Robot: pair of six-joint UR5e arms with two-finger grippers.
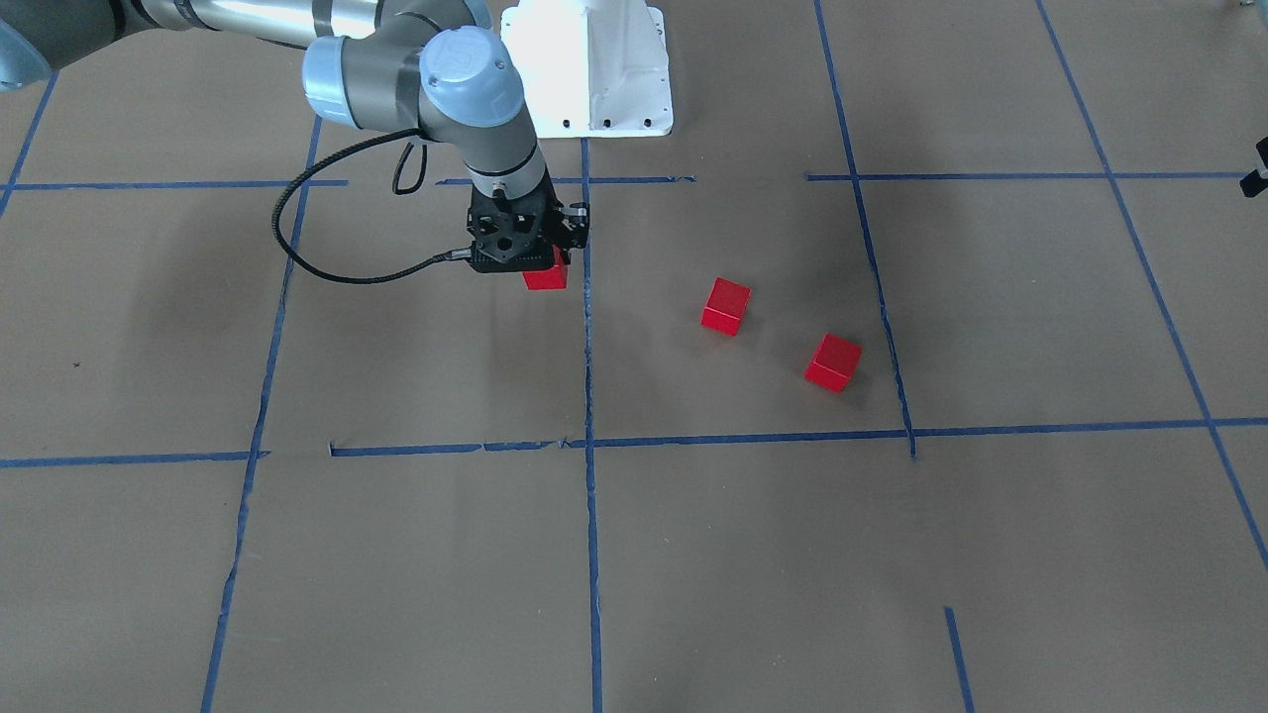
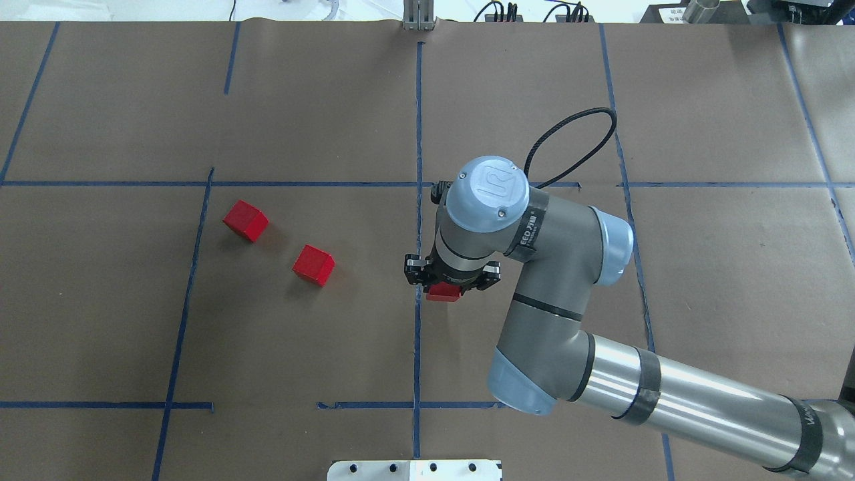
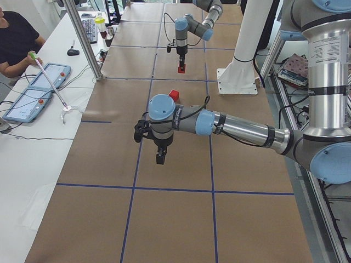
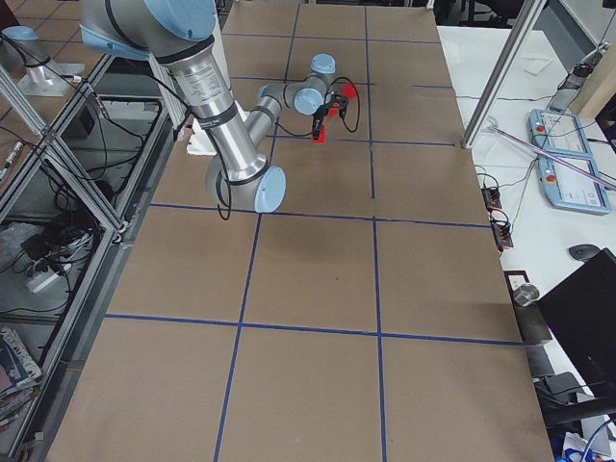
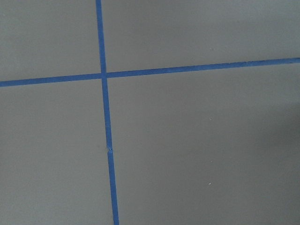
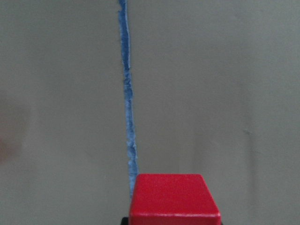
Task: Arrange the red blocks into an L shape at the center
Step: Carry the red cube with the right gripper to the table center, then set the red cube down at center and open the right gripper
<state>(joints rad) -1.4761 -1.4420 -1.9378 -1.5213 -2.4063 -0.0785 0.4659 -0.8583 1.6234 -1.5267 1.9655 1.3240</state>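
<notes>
One red block lies at far left and a second block near it, not touching. Just right of the blue tape line, the right gripper is clamped on the third block. The blocks seem light, rigid and smooth, so flat opposite faces are best to grip. The brown paper is flat. I cannot tell the left gripper's state.

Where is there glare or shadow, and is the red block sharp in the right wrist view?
Exterior front-facing: glare washes out the white robot base; soft shadows lie beside the two loose red blocks. Right wrist-mounted: the near red block is sharp, the blue tape line slightly soft.
</notes>
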